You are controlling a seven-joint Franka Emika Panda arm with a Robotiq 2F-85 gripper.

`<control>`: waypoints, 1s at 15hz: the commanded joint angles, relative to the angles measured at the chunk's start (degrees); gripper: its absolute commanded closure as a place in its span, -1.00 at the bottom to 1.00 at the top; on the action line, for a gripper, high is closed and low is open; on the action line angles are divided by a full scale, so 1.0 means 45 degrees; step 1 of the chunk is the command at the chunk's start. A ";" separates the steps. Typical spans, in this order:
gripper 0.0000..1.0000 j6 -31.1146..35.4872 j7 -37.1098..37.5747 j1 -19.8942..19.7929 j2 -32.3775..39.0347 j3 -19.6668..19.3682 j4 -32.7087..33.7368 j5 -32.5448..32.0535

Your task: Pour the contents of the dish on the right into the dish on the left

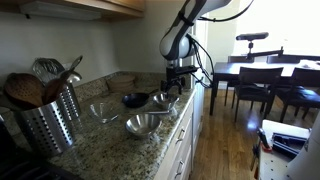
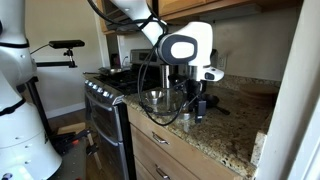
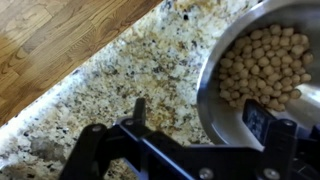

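Note:
A steel bowl (image 3: pixel 222 118) holding chickpeas (image 3: pixel 262 55) fills the right of the wrist view, on the granite counter near its edge. My gripper (image 3: pixel 198 112) is open. One finger is over the counter outside the bowl and the other is over the bowl's inside, so the rim lies between them. In both exterior views my gripper (image 1: pixel 178 82) (image 2: pixel 196 108) hangs low beside that bowl (image 1: pixel 165 99) (image 2: pixel 155 98). Another steel bowl and a clear glass bowl stand further along the counter.
A black dish (image 1: pixel 134 99) sits behind the bowls. A steel utensil holder (image 1: pixel 48 120) with spoons stands at the counter's near end. The counter edge drops to a wood floor (image 3: pixel 60 40). A stove (image 2: pixel 105 90) adjoins the counter. A dining table and chairs (image 1: pixel 262 80) stand beyond.

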 commanded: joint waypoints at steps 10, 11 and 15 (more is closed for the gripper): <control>0.78 -0.0042 -0.0392 0.0089 0.0206 -0.0090 0.0251 0.0282; 0.81 -0.0048 -0.0398 0.0094 0.0197 -0.0097 0.0273 0.0261; 0.90 -0.0071 -0.0421 0.0101 0.0093 -0.0121 0.0474 0.0202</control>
